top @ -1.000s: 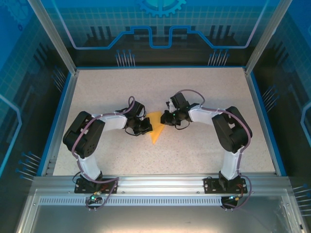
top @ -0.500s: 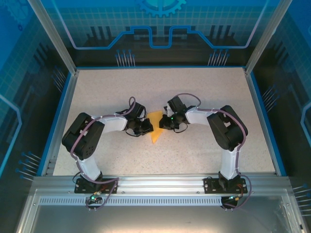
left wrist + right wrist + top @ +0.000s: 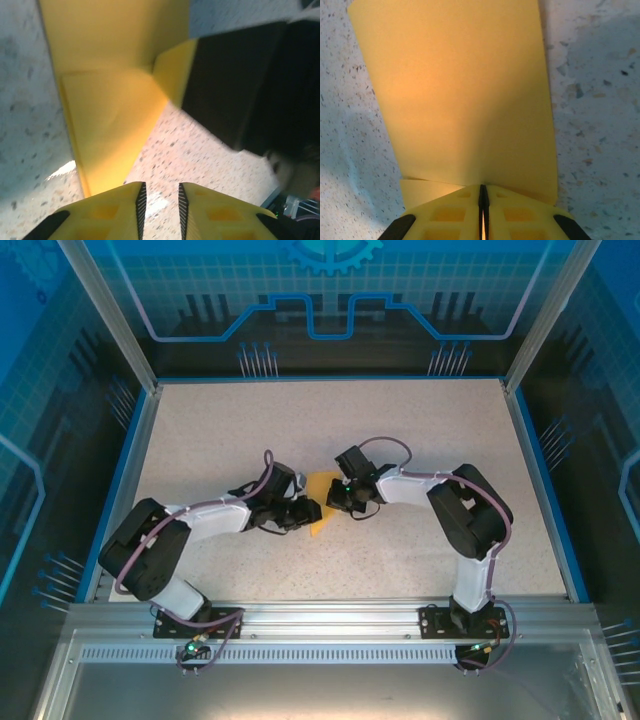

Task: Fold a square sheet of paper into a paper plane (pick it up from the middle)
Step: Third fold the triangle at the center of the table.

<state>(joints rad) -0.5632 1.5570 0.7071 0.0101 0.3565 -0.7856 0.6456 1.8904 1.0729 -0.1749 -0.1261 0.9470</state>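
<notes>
The sheet of paper [image 3: 319, 487] is orange-yellow and folded to a pointed wedge, lying mid-table between my two grippers. My right gripper [image 3: 483, 187] is shut on the near edge of the paper [image 3: 460, 90], which fans out ahead of it with a lower layer peeking out at the left. My left gripper [image 3: 160, 185] stands a little open with only bare table between its fingers. From there the paper [image 3: 110, 100] lies just ahead and to the left, showing a folded flap. The right gripper's black body [image 3: 240, 85] sits close on the paper's far side. No finished paper plane is in view.
The speckled table [image 3: 420, 430] is ringed by a blue rim [image 3: 120, 480] and see-through walls. Both arms [image 3: 200, 515] reach in from the near rail, their wrists almost meeting at the paper.
My left jaws have parted and let go of the paper, and the left arm has risen a little. The right gripper has shifted slightly left, still shut on the paper.
</notes>
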